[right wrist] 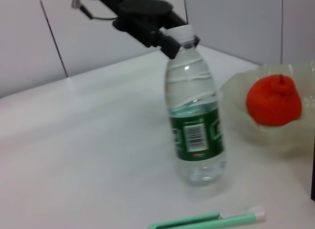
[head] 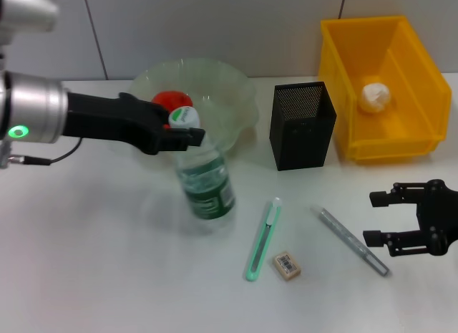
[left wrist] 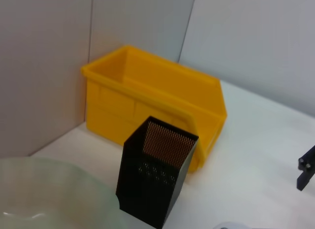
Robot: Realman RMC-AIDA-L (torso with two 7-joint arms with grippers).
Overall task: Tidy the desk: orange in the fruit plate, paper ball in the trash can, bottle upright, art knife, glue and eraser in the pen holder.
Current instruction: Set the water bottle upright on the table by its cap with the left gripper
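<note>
The clear bottle (head: 206, 182) (right wrist: 194, 135) is tilted over the white desk (head: 93, 261), and my left gripper (head: 184, 129) (right wrist: 172, 39) is shut on its cap and neck. Behind it the orange (head: 166, 100) (right wrist: 273, 101) lies in the pale-green fruit plate (head: 229, 89). A paper ball (head: 375, 95) rests inside the yellow trash can (head: 422, 75). The mint-green art knife (head: 262, 238), the tan eraser (head: 286, 265) and the grey glue stick (head: 352, 240) lie on the desk in front of the black mesh pen holder (head: 302, 129). My right gripper (head: 370, 218) hovers open just right of the glue.
The pen holder (left wrist: 152, 184) stands between the fruit plate (left wrist: 49, 189) and the trash can (left wrist: 147, 91), close to the back wall. Bare desk stretches left of and in front of the bottle.
</note>
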